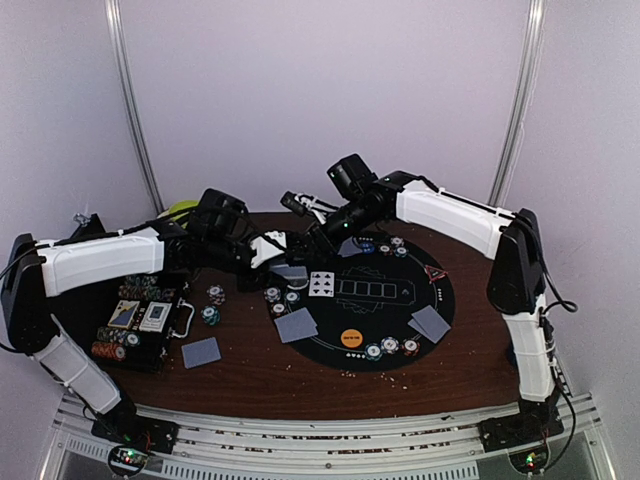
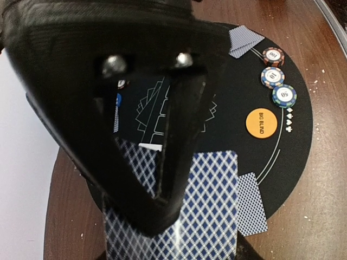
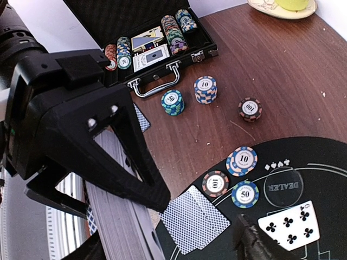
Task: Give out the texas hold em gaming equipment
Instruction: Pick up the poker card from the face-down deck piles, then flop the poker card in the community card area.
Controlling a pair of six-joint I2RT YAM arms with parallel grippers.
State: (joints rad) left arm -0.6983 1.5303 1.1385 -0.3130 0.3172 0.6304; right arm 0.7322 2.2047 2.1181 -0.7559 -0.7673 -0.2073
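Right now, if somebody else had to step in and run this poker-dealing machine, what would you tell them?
Left gripper: shut on the deck of cards, near the mat's edge.
Right gripper: close beside the deck; open or shut is unclear.
Done: one face-up clubs card on the mat; face-down cards and chip stacks at several seats; Big Blind button and Dealer button placed.
Left: probably the printed card boxes beside the clubs card, which look bare. More chips sit in the case.
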